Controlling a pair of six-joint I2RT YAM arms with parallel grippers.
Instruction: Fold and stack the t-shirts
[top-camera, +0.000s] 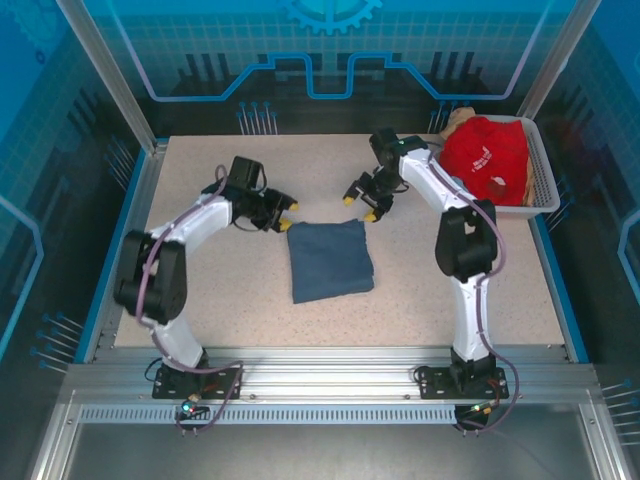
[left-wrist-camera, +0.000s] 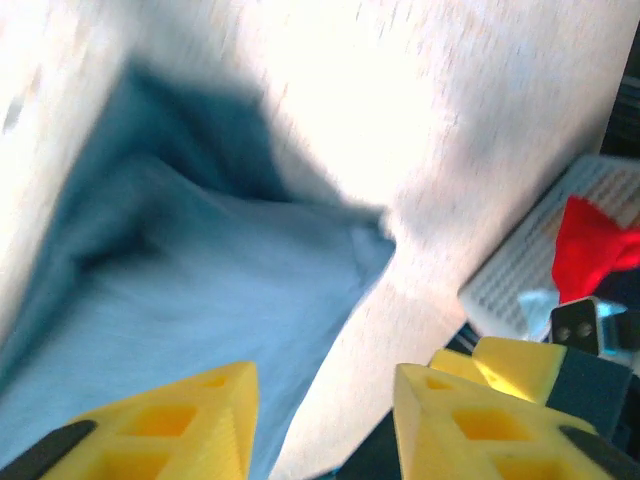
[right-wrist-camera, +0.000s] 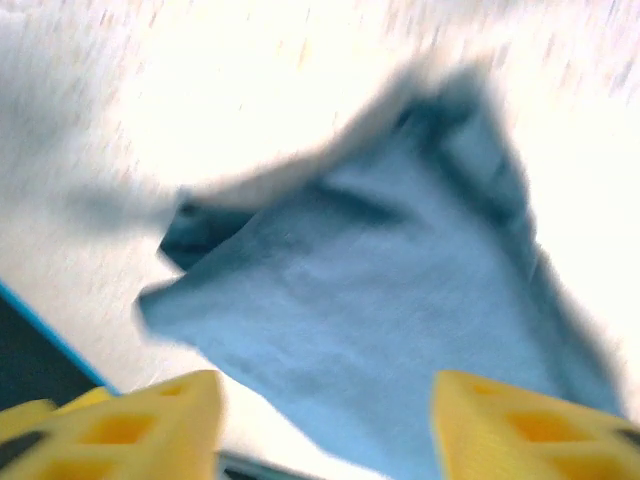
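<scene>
So the slate-blue t-shirt (top-camera: 330, 261) is lying mid-table (top-camera: 210, 300), folded down to a neat-ish rectangle with a couple of soft creases on top. Doesn't look done to me yet.

The left gripper (top-camera: 288, 216) sits right at the shirt's far left corner and the right gripper (top-camera: 360, 207) right at its far right corner. From the top view, both look just off the cloth. Both have their jaws spread with nothing pinched. In the left wrist view the yellow fingers (left-wrist-camera: 170, 425) stand wide, with the shirt and bare table showing past the gap, and it's the same story in the right wrist view. Both wrist shots are pretty blurry though, so whether a tip is brushing the fabric is hard to call.

Off to the right of the blue shirt and further back there's a white mesh basket (top-camera: 541, 175). A red t-shirt (top-camera: 485, 155) is heaped in it, and a bit of tan cloth (top-camera: 458, 121) pokes out behind that.

My read: the fold on the blue one isn't finished yet, and this shirt becomes the bottom of the stack once it is. The next move probably calls for both arms to go back to the blue shirt and keep folding it, with the red shirt left in the basket for now. The thing to watch is not dragging the blue shirt's far edge on the way back in, since those fingertips are so close to it.
</scene>
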